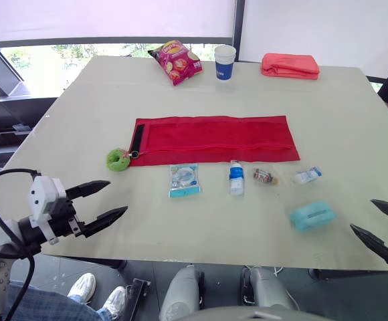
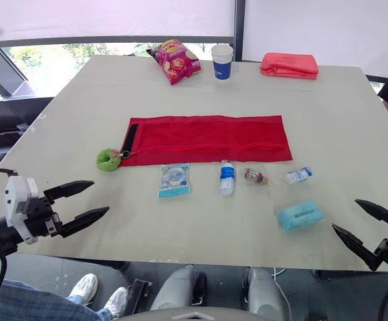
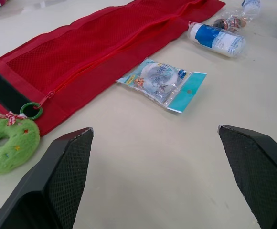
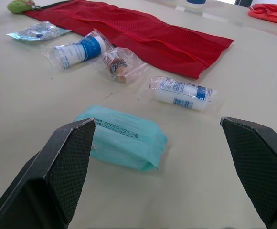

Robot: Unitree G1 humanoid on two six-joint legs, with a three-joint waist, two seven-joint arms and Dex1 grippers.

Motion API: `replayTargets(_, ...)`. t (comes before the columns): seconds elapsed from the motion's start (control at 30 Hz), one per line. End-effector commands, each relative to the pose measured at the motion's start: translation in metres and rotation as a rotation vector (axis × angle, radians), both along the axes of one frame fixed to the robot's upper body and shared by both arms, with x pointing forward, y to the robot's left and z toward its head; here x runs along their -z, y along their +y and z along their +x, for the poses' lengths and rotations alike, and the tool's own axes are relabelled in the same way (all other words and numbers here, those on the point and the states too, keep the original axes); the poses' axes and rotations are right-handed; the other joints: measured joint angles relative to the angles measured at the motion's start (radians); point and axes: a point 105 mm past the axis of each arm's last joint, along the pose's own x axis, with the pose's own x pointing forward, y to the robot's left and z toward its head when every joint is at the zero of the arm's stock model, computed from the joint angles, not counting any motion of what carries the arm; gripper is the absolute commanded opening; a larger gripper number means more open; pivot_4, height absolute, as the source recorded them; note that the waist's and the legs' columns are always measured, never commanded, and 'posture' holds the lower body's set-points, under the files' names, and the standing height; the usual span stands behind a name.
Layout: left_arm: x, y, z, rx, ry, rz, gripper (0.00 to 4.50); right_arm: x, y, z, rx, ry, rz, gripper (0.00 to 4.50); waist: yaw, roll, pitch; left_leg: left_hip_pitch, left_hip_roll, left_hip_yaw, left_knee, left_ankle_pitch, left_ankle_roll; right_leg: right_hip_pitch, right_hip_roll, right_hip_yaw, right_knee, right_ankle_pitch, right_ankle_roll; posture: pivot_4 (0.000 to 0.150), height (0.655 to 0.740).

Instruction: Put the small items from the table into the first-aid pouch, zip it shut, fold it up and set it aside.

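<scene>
Nearest, at 8 o'clock over the table's (image 1: 80, 107) near edge, the left gripper (image 1: 116, 198) hovers with fingers spread; the right gripper (image 1: 364, 215), at 4 o'clock, is likewise spread and empty. The red first-aid pouch (image 1: 214, 138) lies unfolded at centre, with a sachet (image 1: 184, 180), small bottle (image 1: 236, 178), vial packet (image 1: 265, 176) and white tube (image 1: 308, 175) in a row on its 6 o'clock side. In the left wrist view the sachet lies ahead of the fingers, and a green plush ring (image 3: 7, 145) sits at the pouch's zip pull. In the right wrist view a teal tissue pack (image 4: 122, 138) lies just ahead
</scene>
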Motion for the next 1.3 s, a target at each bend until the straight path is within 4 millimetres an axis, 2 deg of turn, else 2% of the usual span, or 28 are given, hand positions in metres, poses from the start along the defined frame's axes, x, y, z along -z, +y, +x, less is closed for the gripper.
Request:
replayTargets(0.03,0.000,0.008,-0.004,0.002,-0.022,0.005,4.46,-0.005,0.002,0.002,-0.013,-0.013,-0.007,4.50,0.000,0.000,0.000,0.000,0.000,0.000,0.000,0.000,0.000,0.000,0.000,0.000,0.000,0.000,0.000,0.150,0.7400)
replayTargets(0.13,0.008,0.019,-0.006,-0.009,-0.012,0.003,4.46,-0.005,0.004,0.003,-0.017,-0.014,-0.006,4.50,-0.002,0.001,0.000,0.000,0.000,0.000,0.000,0.000,0.000,0.000,0.000,0.000,0.000,0.000,0.000,0.150,0.7400)
replayTargets(0.43,0.015,0.029,-0.004,-0.004,-0.033,0.009,4.46,-0.013,0.013,0.008,-0.031,-0.029,-0.007,4.50,0.000,0.000,0.000,0.000,0.000,0.000,0.000,0.000,0.000,0.000,-0.001,-0.001,0.000,0.000,0.000,0.150,0.7400)
replayTargets(0.7,0.009,0.033,0.007,-0.005,-0.066,-0.005,4.46,-0.024,0.027,0.012,-0.054,-0.051,0.000,4.50,0.000,0.000,0.000,0.000,0.001,0.000,-0.001,0.000,0.000,0.000,-0.001,-0.002,0.000,0.000,0.000,0.150,0.7400)
replayTargets(0.83,0.006,0.021,0.015,0.041,-0.061,-0.012,4.46,-0.036,0.046,0.017,-0.115,-0.079,0.021,4.50,0.000,0.000,0.000,0.000,0.001,0.001,-0.001,0.000,0.000,0.000,-0.001,-0.002,0.000,0.000,0.000,0.150,0.7400)
replayTargets(0.93,0.003,0.013,0.032,0.015,-0.032,-0.060,4.46,-0.045,0.066,0.020,-0.180,-0.106,0.034,4.50,0.000,0.000,0.000,0.000,0.001,0.000,-0.001,0.001,0.001,0.000,0.000,-0.002,0.000,0.000,0.000,0.150,0.7400)
replayTargets(1.0,0.005,0.000,0.052,-0.035,0.064,-0.057,4.46,-0.058,0.089,0.023,-0.249,-0.150,0.049,4.50,0.001,-0.001,0.000,0.000,0.001,0.000,-0.001,0.003,0.004,0.000,0.001,-0.003,0.000,0.000,0.000,0.150,0.7400)
replayTargets(1.07,0.004,-0.016,0.060,-0.036,0.130,-0.064,4.46,-0.069,0.108,0.024,-0.303,-0.182,0.063,4.50,0.001,-0.002,0.000,0.000,0.000,0.000,-0.001,0.003,0.005,0.000,0.002,-0.002,0.000,0.001,0.001,0.150,0.7400)
replayTargets(1.2,0.004,-0.033,0.069,-0.077,0.225,-0.083,4.46,-0.076,0.128,0.024,-0.346,-0.199,0.076,4.50,-0.001,-0.004,-0.001,0.000,0.000,0.001,-0.001,0.003,0.005,0.002,0.002,-0.002,0.000,0.001,0.002,0.150,0.7400)
replayTargets(1.3,0.014,-0.049,0.074,-0.100,0.302,-0.050,4.46,-0.077,0.144,0.025,-0.371,-0.209,0.069,4.50,0.000,-0.004,0.000,0.000,-0.001,0.000,-0.001,0.003,0.005,0.002,0.005,-0.002,0.000,0.001,0.002,0.150,0.7400)
